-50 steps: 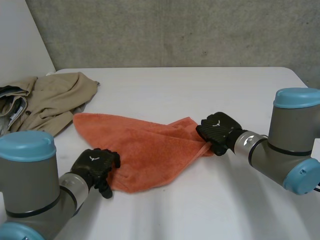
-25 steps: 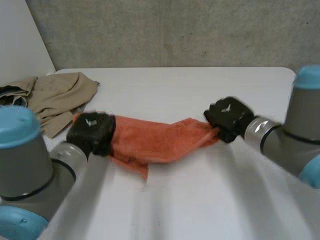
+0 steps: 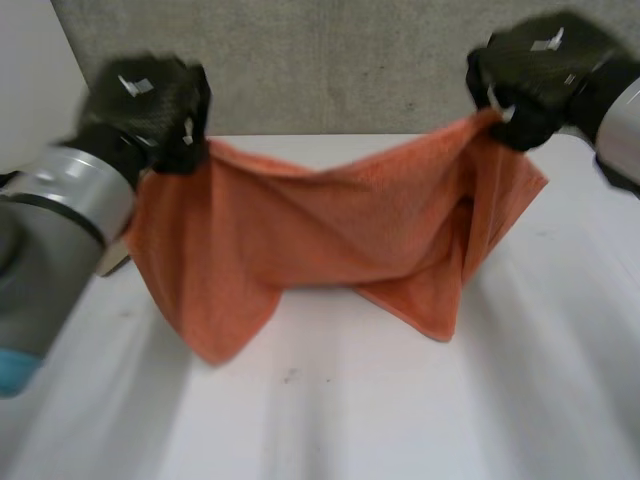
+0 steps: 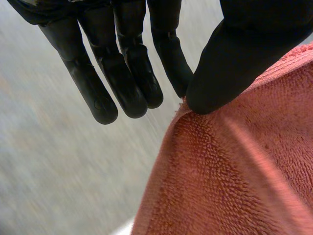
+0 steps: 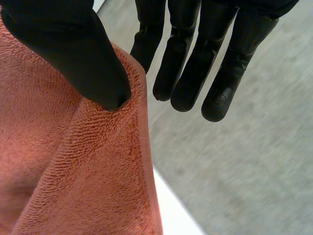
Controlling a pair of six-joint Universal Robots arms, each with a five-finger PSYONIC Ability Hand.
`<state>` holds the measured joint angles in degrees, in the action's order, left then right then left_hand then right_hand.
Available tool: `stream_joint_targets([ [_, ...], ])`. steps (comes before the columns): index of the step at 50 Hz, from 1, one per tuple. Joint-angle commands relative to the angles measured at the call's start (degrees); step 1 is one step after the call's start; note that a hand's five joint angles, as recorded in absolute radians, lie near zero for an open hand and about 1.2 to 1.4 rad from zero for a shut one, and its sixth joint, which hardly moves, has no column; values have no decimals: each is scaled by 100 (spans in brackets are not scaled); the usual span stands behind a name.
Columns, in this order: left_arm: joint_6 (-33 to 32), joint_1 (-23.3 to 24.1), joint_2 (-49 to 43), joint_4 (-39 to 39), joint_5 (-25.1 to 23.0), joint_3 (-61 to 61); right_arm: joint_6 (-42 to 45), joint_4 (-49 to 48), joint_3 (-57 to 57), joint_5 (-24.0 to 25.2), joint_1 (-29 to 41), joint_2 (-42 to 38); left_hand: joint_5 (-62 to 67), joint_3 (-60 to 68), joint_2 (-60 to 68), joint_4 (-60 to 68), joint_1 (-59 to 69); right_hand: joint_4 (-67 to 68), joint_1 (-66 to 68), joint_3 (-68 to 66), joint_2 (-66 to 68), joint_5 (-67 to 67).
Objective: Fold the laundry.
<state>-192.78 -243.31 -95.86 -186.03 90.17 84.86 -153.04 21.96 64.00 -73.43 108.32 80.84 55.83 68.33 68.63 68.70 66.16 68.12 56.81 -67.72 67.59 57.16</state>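
An orange towel [image 3: 330,230] hangs in the air above a white table [image 3: 350,400], stretched between two black robot hands that are raised high over the table. The left hand [image 3: 145,105] holds one top corner of the towel and the right hand [image 3: 530,70] holds the edge, in from another corner that hangs free. The top edge sags in a shallow curve between them, and the cloth falls in loose folds toward the table. Two lower tips of the towel point down at the table top; it is not possible to tell whether they touch it. Seen from the left wrist, the thumb [image 4: 234,63] presses on the very corner of the towel [image 4: 230,176] and pinches it against the nearest of the fingers [image 4: 127,73], which are straight and close together. Seen from the right wrist, the thumb [image 5: 73,54] digs into the towel [image 5: 73,166] just beside its edge, with the cloth caught between it and the nearest of the fingers [image 5: 195,63], which are likewise straight and side by side. A grey concrete wall [image 3: 340,70] rises behind the table, beyond the towel and both hands.
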Motion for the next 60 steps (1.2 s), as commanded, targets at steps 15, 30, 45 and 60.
stream_joint_targets([
  [15, -137, -33, -2552, 137, 18, -505, 38, -210, 393, -779, 497, -2406, -3131, -3382, -3412, -3418, -3164, 590, 1721, -630, 643, 686],
  [30, -137, -428, -2463, 261, -78, -531, 99, -368, 1035, -542, 506, -1756, -3963, -4214, -4244, -4251, -3997, 420, 1552, -460, 473, 516],
  [45, -40, -446, -3017, 480, -1089, -804, 38, -535, 1369, -427, 137, -1580, 1162, 911, 881, 874, 1128, -5314, -4183, 5275, -5262, -5218],
  [60, -93, -542, -2367, 498, -799, -330, 1241, -272, 403, -85, -654, -1702, 1417, 1167, 1137, 1130, 1384, -5198, -4067, 5158, -5145, -5102],
])
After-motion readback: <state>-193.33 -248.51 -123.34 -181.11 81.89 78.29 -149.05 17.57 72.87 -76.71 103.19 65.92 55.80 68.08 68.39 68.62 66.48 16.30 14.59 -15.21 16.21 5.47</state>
